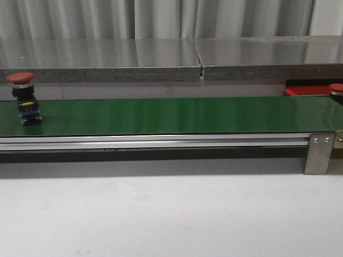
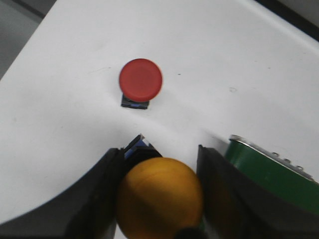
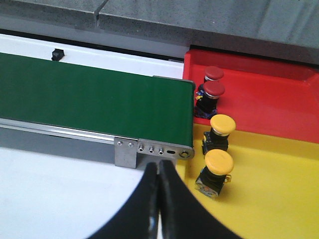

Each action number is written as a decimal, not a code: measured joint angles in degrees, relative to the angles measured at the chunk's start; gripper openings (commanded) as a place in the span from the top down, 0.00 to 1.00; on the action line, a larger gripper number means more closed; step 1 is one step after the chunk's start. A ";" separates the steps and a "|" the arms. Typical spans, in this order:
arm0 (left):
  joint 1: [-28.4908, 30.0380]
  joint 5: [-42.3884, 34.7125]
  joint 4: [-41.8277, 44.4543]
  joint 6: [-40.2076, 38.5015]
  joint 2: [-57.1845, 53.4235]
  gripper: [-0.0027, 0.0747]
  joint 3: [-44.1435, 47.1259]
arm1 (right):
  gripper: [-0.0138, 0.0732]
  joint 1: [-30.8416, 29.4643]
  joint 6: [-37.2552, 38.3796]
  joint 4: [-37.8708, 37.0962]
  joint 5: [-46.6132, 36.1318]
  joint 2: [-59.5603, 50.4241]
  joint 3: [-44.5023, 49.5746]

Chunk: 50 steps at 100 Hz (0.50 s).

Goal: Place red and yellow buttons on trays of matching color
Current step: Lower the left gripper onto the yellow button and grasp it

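Holding a yellow button (image 2: 159, 199) between its fingers (image 2: 97, 199), the left gripper (image 2: 159, 196) hovers over a white table (image 2: 239, 59) just beside the rounded end of the green belt (image 2: 271, 172); a red button (image 2: 141, 80) stands upright on the table a little beyond the claw, apart from it. By my reading, the step in hand is feeding or carrying that yellow button toward the belt, and the next move calls for clearing the belt's metal end roller without tipping the button. The right gripper (image 3: 159, 181) is pressed together on nothing, poised near the belt's other end bracket. Just past that end lies the yellow tray (image 3: 279, 199) with two yellow buttons (image 3: 219, 162), and beyond it the red tray (image 3: 279, 104) with two red buttons (image 3: 214, 89); both trays have open floor farther from the belt. In the front view another red button (image 1: 21, 80) rides the belt (image 1: 171, 115) at its left end.
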 measured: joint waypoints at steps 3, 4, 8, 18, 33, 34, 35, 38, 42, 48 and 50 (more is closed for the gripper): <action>-0.55 -0.02 -0.21 0.10 -0.74 0.72 0.39 | 0.98 0.00 0.00 0.00 0.00 0.00 0.00; -0.64 -0.02 -0.35 0.10 -0.94 0.72 0.51 | 0.98 0.00 0.00 0.00 0.00 0.00 0.00; -1.10 0.03 -0.64 0.10 -2.27 0.72 1.54 | 0.98 0.00 0.00 0.00 0.00 0.00 0.00; -1.77 -0.76 -0.88 0.10 -5.74 0.72 5.21 | 0.98 0.00 0.00 0.00 0.00 0.00 0.00; -3.20 -3.60 -1.37 0.24 -10.68 0.72 12.03 | 0.98 0.00 0.00 0.00 0.00 0.00 0.00; -3.24 -3.70 -1.37 0.24 -10.85 0.72 12.30 | 0.98 0.00 0.00 0.00 0.00 0.00 0.00; -3.32 -3.90 -1.37 0.35 -11.15 0.72 12.82 | 0.98 0.00 0.00 0.00 0.00 0.00 0.00; -3.83 -4.22 -1.37 0.35 -11.69 0.72 13.79 | 0.98 0.00 0.00 0.00 0.00 0.00 0.00; -4.39 -4.77 -1.37 0.35 -12.23 0.72 15.11 | 0.98 0.00 0.00 0.00 0.00 0.00 0.00; -5.60 -5.14 -1.37 0.58 -12.64 0.72 16.57 | 0.98 0.00 0.00 0.00 0.00 0.00 0.00; -6.05 -5.28 -1.37 0.70 -12.73 0.72 17.02 | 0.98 0.00 0.00 0.00 0.00 0.00 0.00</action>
